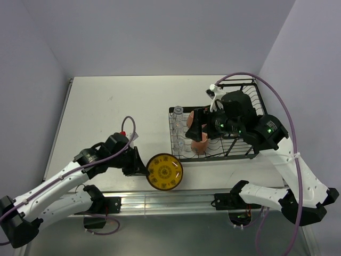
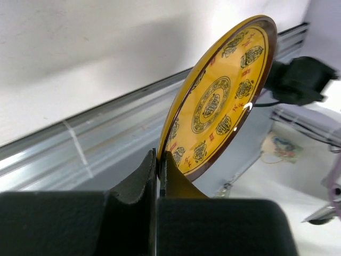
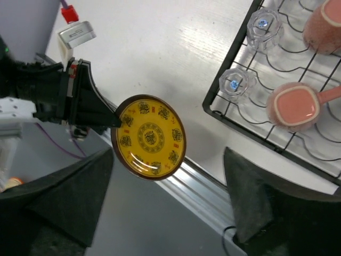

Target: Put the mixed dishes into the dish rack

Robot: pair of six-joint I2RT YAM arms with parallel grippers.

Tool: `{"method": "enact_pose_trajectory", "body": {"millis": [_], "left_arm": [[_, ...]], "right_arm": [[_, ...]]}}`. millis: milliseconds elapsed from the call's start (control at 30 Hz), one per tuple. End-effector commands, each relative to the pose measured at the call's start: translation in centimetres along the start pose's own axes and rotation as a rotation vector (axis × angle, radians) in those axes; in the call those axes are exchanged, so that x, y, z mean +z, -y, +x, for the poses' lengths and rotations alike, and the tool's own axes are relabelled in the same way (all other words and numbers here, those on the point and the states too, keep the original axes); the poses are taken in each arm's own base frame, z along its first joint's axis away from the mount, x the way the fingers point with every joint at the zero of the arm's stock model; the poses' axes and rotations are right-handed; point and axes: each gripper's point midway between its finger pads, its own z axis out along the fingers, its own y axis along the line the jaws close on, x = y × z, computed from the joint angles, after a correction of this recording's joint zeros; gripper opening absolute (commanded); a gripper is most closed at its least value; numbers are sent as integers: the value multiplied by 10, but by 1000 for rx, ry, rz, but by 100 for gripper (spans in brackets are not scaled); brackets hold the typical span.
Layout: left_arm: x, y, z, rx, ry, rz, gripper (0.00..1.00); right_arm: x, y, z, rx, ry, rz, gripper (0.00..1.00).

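My left gripper (image 1: 145,169) is shut on the rim of the yellow dark-patterned plate (image 1: 165,172) and holds it tilted over the table's near edge. The pinch shows in the left wrist view (image 2: 159,160), with the plate (image 2: 224,90) rising from it. The black wire dish rack (image 1: 242,152) stands to the right. In its low tray are a pink mug (image 1: 200,144), a second mug (image 1: 190,120) and clear glasses (image 1: 178,111). My right gripper (image 1: 198,129) hangs open and empty over the rack's left end. Its view shows the plate (image 3: 151,136), two glasses (image 3: 234,84) and a mug (image 3: 293,106). The pink bowl is hidden.
A metal rail (image 1: 176,200) runs along the table's near edge, below the plate. The rack's taller basket section (image 1: 256,93) is partly covered by the right arm. White tabletop (image 1: 117,106) lies left of the rack.
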Motion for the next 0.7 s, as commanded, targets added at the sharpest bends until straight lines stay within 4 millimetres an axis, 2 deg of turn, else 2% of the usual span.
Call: {"method": "enact_pose_trajectory", "body": {"millis": [0,33,133,167,200,233,267,333,500,600,667], "left_arm": [[-32,41,-15,0,77,92,0],[-41,55,-21,7,97,117,0],[-51,75,-34,7,134,133,0],[-63,92,-42,15,168,163,0],[-66,98,-47,10,183,168,0],[-65,105,-52,-14,185,164,0],[-75,117,-58,-23,205,186,0],[-80,132,-69,-81,227,187,0],[-84,160,-83,-145,242,257,0],[-85,175,-90,-150,250,314,0],[-82,178,-92,-157,242,308,0]], "right_arm": [[-7,-5,-18,80,98,-6,94],[-8,-6,-20,99,108,-9,100],[-17,-11,-32,177,165,-12,100],[-20,-15,-36,219,177,-24,100],[-22,-17,-40,243,201,-31,100],[-24,-18,-43,271,214,-34,100],[-25,-19,-45,330,220,-38,100],[-27,-25,-48,382,216,-62,100],[-43,-50,-57,565,181,-157,94],[-47,-51,-55,593,185,-170,91],[-46,-47,-53,609,194,-153,89]]}}
